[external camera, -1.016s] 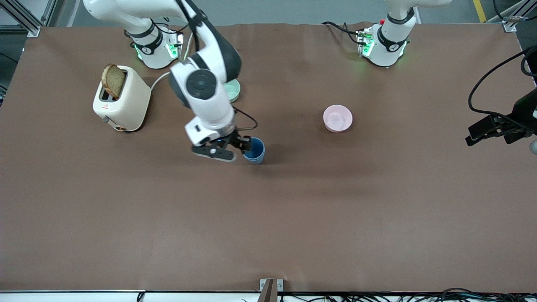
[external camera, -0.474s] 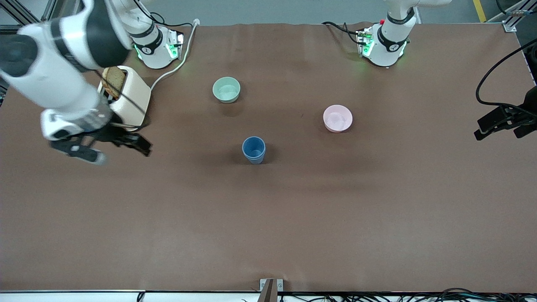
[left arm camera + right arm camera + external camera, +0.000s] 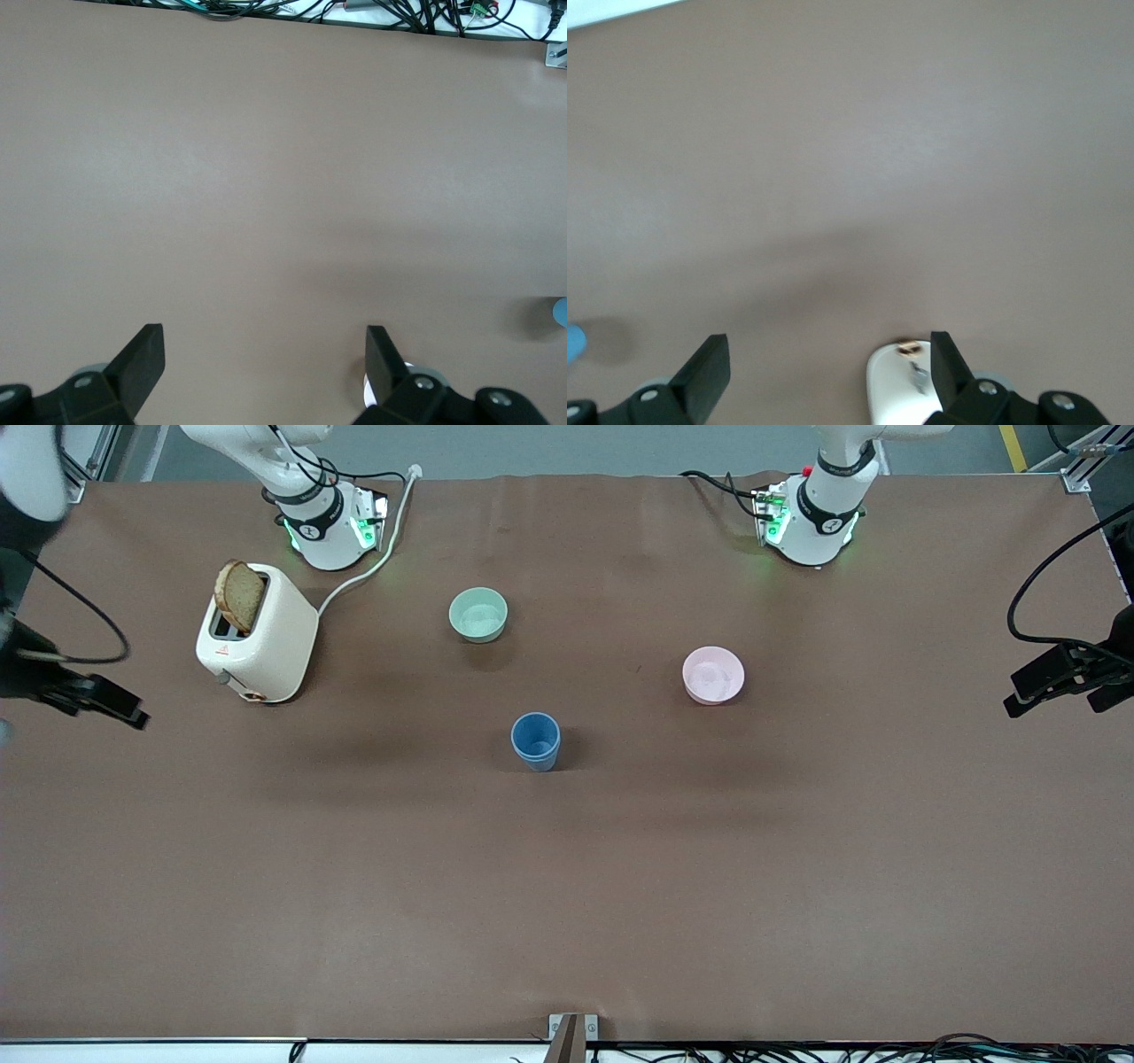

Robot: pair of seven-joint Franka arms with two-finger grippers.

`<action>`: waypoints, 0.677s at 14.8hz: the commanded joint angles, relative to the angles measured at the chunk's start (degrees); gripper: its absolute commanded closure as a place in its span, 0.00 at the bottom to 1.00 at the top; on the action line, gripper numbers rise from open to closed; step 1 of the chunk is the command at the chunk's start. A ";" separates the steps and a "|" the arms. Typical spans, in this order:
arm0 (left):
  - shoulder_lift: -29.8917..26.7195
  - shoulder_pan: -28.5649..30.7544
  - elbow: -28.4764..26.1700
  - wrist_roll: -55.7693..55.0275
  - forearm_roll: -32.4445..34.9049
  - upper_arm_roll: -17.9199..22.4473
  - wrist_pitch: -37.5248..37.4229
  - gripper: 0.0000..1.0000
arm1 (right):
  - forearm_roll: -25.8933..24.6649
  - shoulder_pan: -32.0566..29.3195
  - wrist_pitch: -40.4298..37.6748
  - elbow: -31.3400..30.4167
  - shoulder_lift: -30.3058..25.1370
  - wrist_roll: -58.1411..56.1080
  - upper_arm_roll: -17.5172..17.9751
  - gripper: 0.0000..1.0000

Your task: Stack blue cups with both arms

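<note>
We see the brown table (image 3: 567, 886) first, wide and mostly bare. Our two arms hang at its two ends: the right gripper (image 3: 80, 695) over the edge at the right arm's end, near the toaster, and the left gripper (image 3: 1059, 686) over the edge at the left arm's end. Both have the fingers spread wide and hold nothing; the wrist views show mostly bare table between them.

The cream toaster (image 3: 257, 638) with a slice of bread (image 3: 239, 595) stands near the right arm's base. The mint-green bowl (image 3: 478, 614) and the pink bowl (image 3: 713, 675) sit farther from the front camera than the blue cups (image 3: 536, 740).

The blue cups stand upright near the middle of the table. We see one blue shape only, so we judge that one cup sits already inside the other and the stacking is done. The next move probably asks only that both arms wait away from the stack. Nothing stands near it.
</note>
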 commanded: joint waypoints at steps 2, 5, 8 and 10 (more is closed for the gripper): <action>-1.67 -0.10 -1.64 1.18 -0.17 0.27 0.01 0.00 | -0.69 -3.25 -8.13 8.60 -0.67 -4.38 1.34 0.00; -2.64 -0.19 -2.95 1.09 0.01 0.18 -0.17 0.00 | -0.77 -3.34 -13.93 13.97 -0.50 -8.77 1.34 0.00; -4.04 -0.10 -5.32 1.09 0.01 0.27 -0.43 0.00 | -0.86 -2.73 -18.58 13.98 -0.50 -8.86 1.52 0.00; -3.70 -0.10 -4.72 1.00 0.70 0.27 -0.17 0.00 | -1.30 -2.64 -20.71 13.63 -0.93 -8.87 1.60 0.00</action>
